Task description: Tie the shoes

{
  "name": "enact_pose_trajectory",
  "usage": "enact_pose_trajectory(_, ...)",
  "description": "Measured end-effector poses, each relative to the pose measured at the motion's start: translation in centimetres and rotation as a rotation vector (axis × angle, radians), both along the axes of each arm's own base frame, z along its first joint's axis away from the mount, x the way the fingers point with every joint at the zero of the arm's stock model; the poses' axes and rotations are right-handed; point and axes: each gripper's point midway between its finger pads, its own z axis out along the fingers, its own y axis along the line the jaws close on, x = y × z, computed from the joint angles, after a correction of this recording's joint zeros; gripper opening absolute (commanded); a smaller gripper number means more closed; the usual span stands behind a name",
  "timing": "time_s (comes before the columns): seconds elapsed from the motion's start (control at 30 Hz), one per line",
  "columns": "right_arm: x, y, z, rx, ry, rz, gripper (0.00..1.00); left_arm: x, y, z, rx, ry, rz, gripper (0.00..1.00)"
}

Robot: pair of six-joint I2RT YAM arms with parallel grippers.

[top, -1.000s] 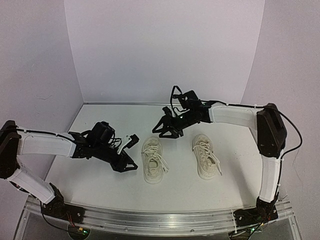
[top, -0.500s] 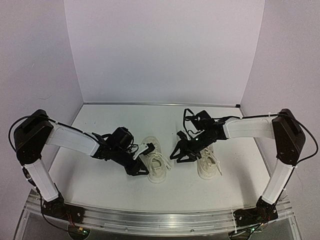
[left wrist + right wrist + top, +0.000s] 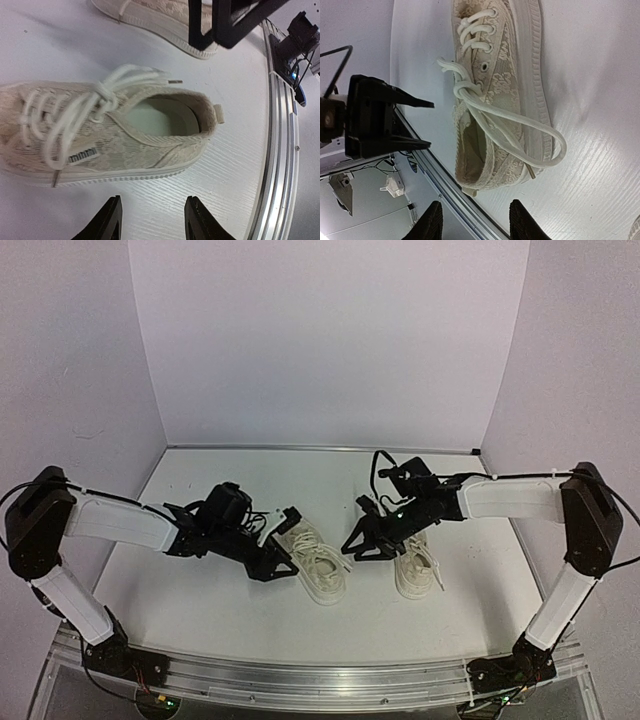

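The shoes are two cream sneakers with white laces. The left shoe (image 3: 322, 575) lies slanted, toe to the back left; its laces (image 3: 102, 97) bunch in a knot at the tongue, and a long lace loop (image 3: 540, 145) trails over the sole onto the table. The right shoe (image 3: 417, 565) points straight back. My left gripper (image 3: 280, 543) stands open just off the left shoe's sole (image 3: 125, 175), with bare table between its fingertips (image 3: 114, 202). My right gripper (image 3: 357, 530) hangs open between the two shoes, its fingertips (image 3: 434, 220) short of the left shoe's heel (image 3: 470, 185).
The aluminium rail (image 3: 320, 670) runs along the table's near edge, close behind the left shoe's heel (image 3: 282, 125). White walls (image 3: 330, 340) close the back and both sides. The table (image 3: 200, 600) is white.
The left shoe has turned, toe to the back left, and slid slightly right. My right gripper came forward and down between the shoes. My left gripper moved right, up to the left shoe.
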Motion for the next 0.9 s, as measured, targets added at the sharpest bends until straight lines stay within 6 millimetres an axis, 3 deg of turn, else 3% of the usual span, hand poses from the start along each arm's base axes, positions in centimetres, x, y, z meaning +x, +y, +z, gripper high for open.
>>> enact_pose_trajectory(0.17, 0.1, 0.5, -0.5, 0.027, 0.004, 0.009, 0.46, 2.3, 1.6, 2.4, -0.039, -0.047, 0.071, 0.51)
enact_pose_trajectory(0.43, -1.2, -0.1, -4.1, -0.006, 0.087, 0.019, 0.46, 3.0, 2.3, 2.1, -0.028, -0.036, 0.112, 0.51)
enact_pose_trajectory(0.9, -0.7, 0.7, -6.6, 0.017, 0.113, 0.021, 0.38, 3.6, 2.7, 1.2, -0.012, -0.015, 0.136, 0.52)
